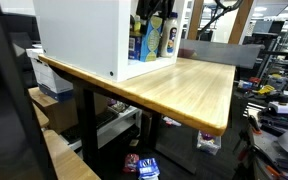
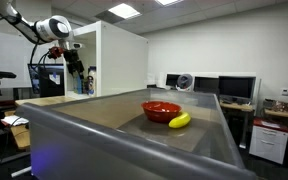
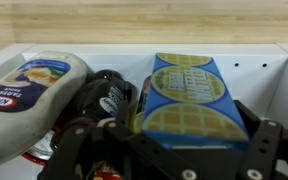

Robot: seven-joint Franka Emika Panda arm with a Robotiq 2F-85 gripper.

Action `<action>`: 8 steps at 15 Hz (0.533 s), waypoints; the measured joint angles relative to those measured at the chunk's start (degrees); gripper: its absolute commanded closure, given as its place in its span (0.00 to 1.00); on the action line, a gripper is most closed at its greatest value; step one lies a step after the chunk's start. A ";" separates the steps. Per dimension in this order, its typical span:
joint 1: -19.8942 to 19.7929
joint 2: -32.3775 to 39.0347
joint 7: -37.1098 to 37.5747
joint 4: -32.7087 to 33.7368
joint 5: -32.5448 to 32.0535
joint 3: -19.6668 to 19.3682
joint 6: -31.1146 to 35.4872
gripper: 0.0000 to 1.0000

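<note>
Tightly, waffle box (image 3: 187, 95) and tartar sauce bottle (image 3: 34, 95) crowd the jaws (spread wide).

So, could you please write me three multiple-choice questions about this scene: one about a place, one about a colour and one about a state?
1. Where does the banana lie?
A. on the floor
B. on the table, next to the red bowl
C. on a chair

2. What colour is the waffle box in front of the wrist camera?
A. green
B. red
C. blue

3. In what state is the tool?
A. open, holding nothing
B. shut on the banana
C. shut on the red bowl

Answers:
1 B: an exterior view shows the banana on the tabletop beside the bowl.
2 C: the wrist view shows a blue carton printed with yellow waffles.
3 A: in the wrist view its fingers stand wide apart and grip nothing.
</note>
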 measured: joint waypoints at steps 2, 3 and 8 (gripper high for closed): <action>0.13 0.00 0.00 0.03 0.03 0.08 0.00 0.00; 0.23 0.00 0.00 0.04 0.03 0.11 0.00 0.00; 1.06 0.00 0.00 0.09 0.04 0.15 0.00 0.00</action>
